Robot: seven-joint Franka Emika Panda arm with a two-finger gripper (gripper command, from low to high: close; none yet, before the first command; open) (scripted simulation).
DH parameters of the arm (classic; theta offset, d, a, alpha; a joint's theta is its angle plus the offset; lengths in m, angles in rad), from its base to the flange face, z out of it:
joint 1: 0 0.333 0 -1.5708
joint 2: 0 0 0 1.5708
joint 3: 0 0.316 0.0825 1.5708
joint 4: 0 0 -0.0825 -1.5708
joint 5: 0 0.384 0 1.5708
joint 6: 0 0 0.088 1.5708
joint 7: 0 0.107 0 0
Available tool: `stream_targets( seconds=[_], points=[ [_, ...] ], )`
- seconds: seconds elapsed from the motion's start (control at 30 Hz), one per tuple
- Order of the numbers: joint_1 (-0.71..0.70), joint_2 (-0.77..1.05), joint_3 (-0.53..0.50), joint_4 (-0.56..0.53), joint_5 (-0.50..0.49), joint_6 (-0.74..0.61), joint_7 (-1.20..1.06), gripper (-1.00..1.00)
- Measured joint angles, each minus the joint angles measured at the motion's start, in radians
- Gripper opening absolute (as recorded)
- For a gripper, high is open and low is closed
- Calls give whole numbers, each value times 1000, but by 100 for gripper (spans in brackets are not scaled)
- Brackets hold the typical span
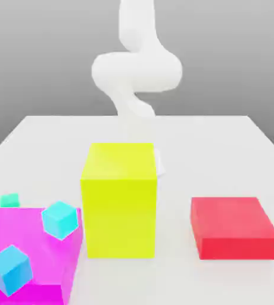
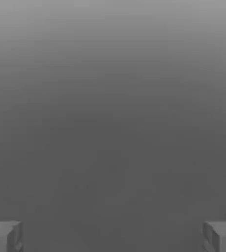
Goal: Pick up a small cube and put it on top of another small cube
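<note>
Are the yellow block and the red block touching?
Apart. The exterior view shows bare white table between the yellow block and the red block.

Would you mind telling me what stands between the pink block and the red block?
In the exterior view, the tall yellow block stands on the table between the pink block and the red block.

2 cubes (image 1: pixel 8 269) on slab (image 1: pixel 44 286) | tall block (image 1: pixel 120 202) right | flat block (image 1: pixel 234 227) rightmost
</note>
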Motion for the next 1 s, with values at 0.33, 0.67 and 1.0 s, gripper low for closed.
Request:
stream_targets(
  seconds=[0.33, 0.67, 1.0],
  points=[
    [56, 368, 102, 83, -55, 56, -43, 0],
    [146, 732, 185, 165, -136, 109, -67, 0],
    [242, 1094, 232, 247, -203, 163, -101, 0]
  ],
)
